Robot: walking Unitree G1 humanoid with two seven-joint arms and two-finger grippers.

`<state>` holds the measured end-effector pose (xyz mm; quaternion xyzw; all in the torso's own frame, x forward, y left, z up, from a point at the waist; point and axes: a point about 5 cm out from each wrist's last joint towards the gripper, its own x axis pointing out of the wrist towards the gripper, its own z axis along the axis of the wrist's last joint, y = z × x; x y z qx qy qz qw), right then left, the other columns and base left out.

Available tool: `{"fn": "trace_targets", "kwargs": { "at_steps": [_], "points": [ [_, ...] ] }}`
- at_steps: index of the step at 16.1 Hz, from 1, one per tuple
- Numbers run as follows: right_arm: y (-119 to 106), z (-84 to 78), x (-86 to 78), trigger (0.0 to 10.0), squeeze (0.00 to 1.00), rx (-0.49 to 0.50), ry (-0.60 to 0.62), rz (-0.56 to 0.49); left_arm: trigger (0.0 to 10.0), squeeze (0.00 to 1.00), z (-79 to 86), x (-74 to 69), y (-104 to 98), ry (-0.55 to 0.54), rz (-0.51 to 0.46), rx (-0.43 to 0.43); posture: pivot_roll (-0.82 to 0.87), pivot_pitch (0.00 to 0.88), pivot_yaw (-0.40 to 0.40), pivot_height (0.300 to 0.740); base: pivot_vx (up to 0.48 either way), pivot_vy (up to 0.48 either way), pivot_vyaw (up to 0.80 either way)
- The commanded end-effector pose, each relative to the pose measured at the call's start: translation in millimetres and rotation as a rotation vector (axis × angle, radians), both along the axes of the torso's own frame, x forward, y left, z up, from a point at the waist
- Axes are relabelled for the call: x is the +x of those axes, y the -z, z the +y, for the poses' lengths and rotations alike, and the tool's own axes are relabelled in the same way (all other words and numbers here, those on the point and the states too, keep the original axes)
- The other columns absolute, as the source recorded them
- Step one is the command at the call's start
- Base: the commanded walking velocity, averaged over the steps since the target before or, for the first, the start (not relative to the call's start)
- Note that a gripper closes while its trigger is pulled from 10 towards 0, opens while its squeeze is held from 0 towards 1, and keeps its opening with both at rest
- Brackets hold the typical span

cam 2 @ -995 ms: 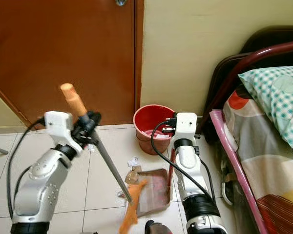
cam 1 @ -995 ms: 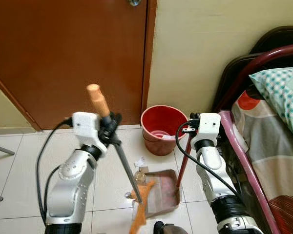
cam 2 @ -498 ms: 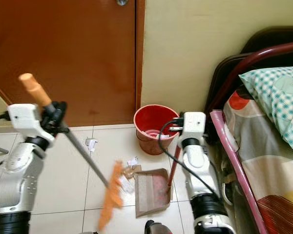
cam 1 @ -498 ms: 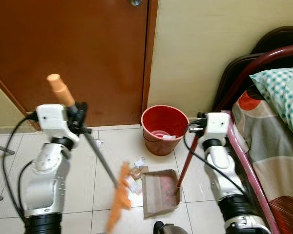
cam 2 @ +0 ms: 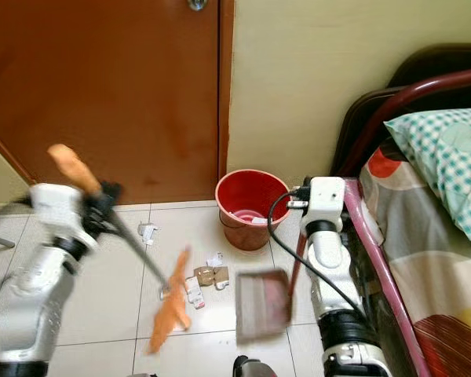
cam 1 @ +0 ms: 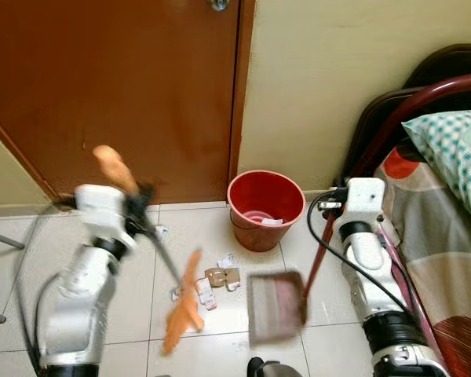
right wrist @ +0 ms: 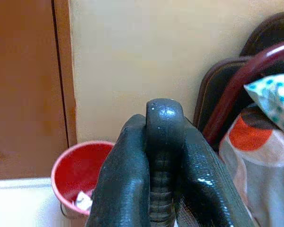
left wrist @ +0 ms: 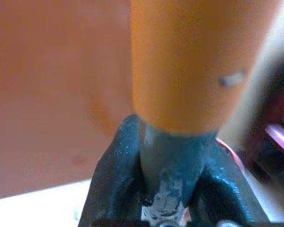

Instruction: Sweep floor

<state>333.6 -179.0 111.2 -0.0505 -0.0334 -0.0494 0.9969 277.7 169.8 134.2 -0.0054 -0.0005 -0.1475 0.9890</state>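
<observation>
Left end effector (left wrist: 165,189) clamped on the orange-handled broom (cam 1: 180,302), bristles on the floor left of the dustpan (cam 1: 276,305), right end effector (right wrist: 156,189) gripping the dustpan's handle, paper scraps (cam 1: 220,276) between, near the red bucket (cam 1: 264,208)

Two silver robot arms with white wrist blocks and black fingers

Each arm has rounded, silvery-grey metal segments joined by black collars, with small dark screw holes dotting the left arm's (cam 1: 78,302) shell. A boxy white housing sits at each wrist, and loose black cables loop from it down along the right arm (cam 1: 369,275) and the left one. The left gripper's fingers (left wrist: 116,163) and the right gripper's fingers (right wrist: 128,175) are thick, glossy black and finely textured, seen close in the wrist views
</observation>
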Motion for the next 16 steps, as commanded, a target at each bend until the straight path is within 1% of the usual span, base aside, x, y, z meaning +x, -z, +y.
{"fn": "trace_targets", "kwargs": {
  "at_steps": [1,2,5,6,7,8,9,10,11,12,13,14,16],
  "points": [
    [2.1,5.4,-1.7,10.0,0.00,-0.002,-0.001,-0.001,10.0,0.00,-20.7,-9.0,13.8,0.143,0.088,-0.032,0.09,0.173,-0.038,0.740,0.000,0.000,0.00],
    [6.1,11.4,-2.9,10.0,0.00,-0.005,-0.010,0.009,10.0,0.00,-34.6,-16.9,17.5,0.252,0.115,-0.027,0.09,0.173,-0.038,0.740,0.000,0.000,0.00],
    [10.8,16.3,-4.1,10.0,0.00,-0.006,-0.016,0.018,10.0,0.00,-47.3,-23.3,17.9,0.347,0.136,-0.050,0.09,0.175,-0.034,0.740,0.000,0.000,0.00],
    [11.3,17.5,-3.8,10.0,0.00,-0.006,-0.016,0.020,10.0,0.00,-51.2,-23.4,15.5,0.363,0.133,-0.070,0.09,0.175,-0.034,0.740,0.000,0.000,0.00],
    [11.4,20.2,-3.0,10.0,0.00,-0.004,-0.017,0.021,10.0,0.00,-56.1,-21.2,9.1,0.365,0.117,-0.125,0.09,0.176,-0.033,0.740,0.000,0.000,0.00],
    [11.3,23.2,-2.0,10.0,0.00,0.001,-0.022,0.023,10.0,0.00,-58.2,-16.6,1.3,0.342,0.089,-0.185,0.09,0.175,-0.033,0.740,0.000,0.000,0.00],
    [11.1,26.7,-0.9,10.0,0.00,0.009,-0.031,0.024,10.0,0.00,-56.5,-10.5,-6.4,0.294,0.052,-0.229,0.09,0.175,-0.033,0.740,0.000,0.000,0.00],
    [10.4,31.2,0.0,10.0,0.00,0.020,-0.044,0.023,10.0,0.00,-46.0,-0.2,-15.4,0.185,-0.003,-0.271,0.09,0.175,-0.033,0.740,0.000,0.000,0.00],
    [10.2,34.0,0.4,10.0,0.00,0.023,-0.052,0.022,10.0,0.00,-34.5,7.1,-21.7,0.096,-0.040,-0.304,0.09,0.175,-0.033,0.740,0.000,0.000,0.00],
    [10.6,36.1,0.5,10.0,0.00,0.029,-0.062,0.024,10.0,0.00,-19.2,14.1,-28.0,-0.003,-0.073,-0.350,0.09,0.176,-0.036,0.740,0.000,0.000,0.00],
    [11.4,37.7,0.0,10.0,0.00,0.032,-0.071,0.026,10.0,0.00,4.1,20.8,-35.6,-0.117,-0.114,-0.366,0.09,0.176,-0.036,0.740,0.000,0.000,0.00],
    [12.0,37.5,-0.2,10.0,0.00,0.031,-0.071,0.028,10.0,0.00,11.5,22.3,-37.6,-0.147,-0.125,-0.362,0.09,0.176,-0.036,0.740,0.000,0.000,0.00],
    [13.5,34.2,-0.9,10.0,0.00,0.026,-0.066,0.032,10.0,0.00,29.6,24.9,-41.4,-0.209,-0.149,-0.320,0.09,0.177,-0.040,0.740,0.000,0.000,0.00]
  ]
}}
